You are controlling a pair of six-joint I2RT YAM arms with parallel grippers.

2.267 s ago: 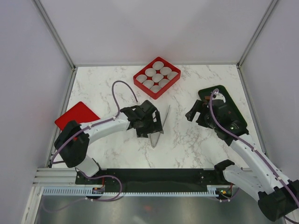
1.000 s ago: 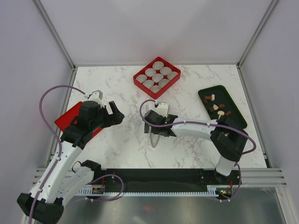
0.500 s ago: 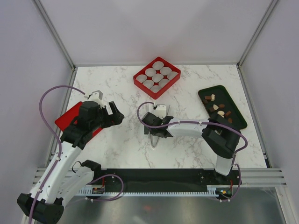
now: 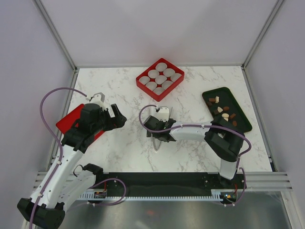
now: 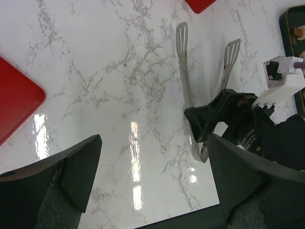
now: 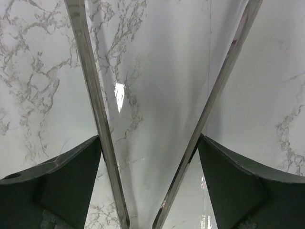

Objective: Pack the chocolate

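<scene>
The chocolate [image 4: 223, 110] is several small brown and tan pieces on a dark green tray [image 4: 239, 120] at the right. My right gripper [image 4: 158, 130] is low over the long metal tweezers [image 4: 157, 145] at the table's middle. In the right wrist view it [image 6: 148, 140] is open, with its fingers outside the two spread tweezer arms [image 6: 90, 86], right against them. My left gripper [image 4: 120, 116] hangs open and empty above the table, left of the tweezers. The left wrist view shows it [image 5: 153, 143], the tweezers [image 5: 183, 81] and the right gripper [image 5: 217, 114].
A red box [image 4: 143, 84] of round white paper cups [image 4: 161, 78] stands at the back centre. A flat red lid [image 4: 71, 119] lies at the left edge under the left arm; it also shows in the left wrist view [image 5: 14, 100].
2.3 s ago the left arm was at the tweezers and the right arm over the tray. Now the left is back by the red lid. The right gripper has settled around the tweezers.
</scene>
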